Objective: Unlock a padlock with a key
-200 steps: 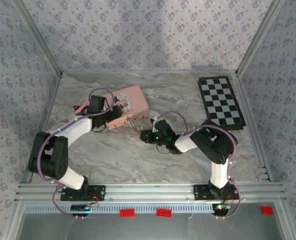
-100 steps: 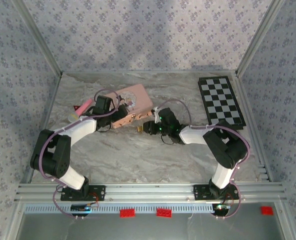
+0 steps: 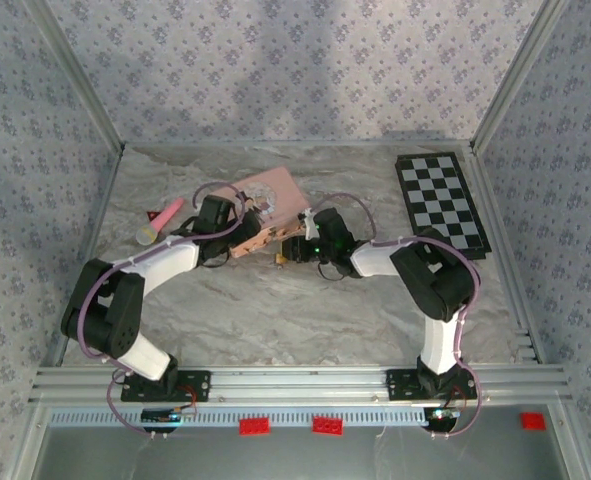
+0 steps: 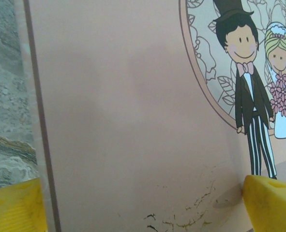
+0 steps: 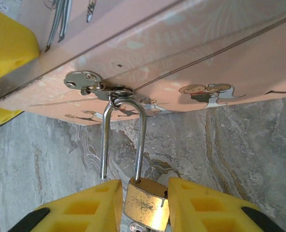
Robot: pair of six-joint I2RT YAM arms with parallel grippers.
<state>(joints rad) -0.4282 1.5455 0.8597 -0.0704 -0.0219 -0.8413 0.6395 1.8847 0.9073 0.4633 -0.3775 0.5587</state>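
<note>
Both arms are the same build. Left arm (image 3: 160,265) and right arm (image 3: 375,262) have white shells between chunky black joints, with thin purple cables (image 3: 215,187) looping off them. Black bases (image 3: 165,385) sit along the bottom of the top view, and there's a tiny green light (image 3: 316,247) mid-frame. Left gripper (image 4: 143,205) and right gripper (image 5: 145,205) have bright yellow fingers (image 5: 84,210) with moulded pockets.

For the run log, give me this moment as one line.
left pincer: open over pink box | right pincer: flanking padlock body | shackle: hooked through hasp ring, one leg apparently free
</note>
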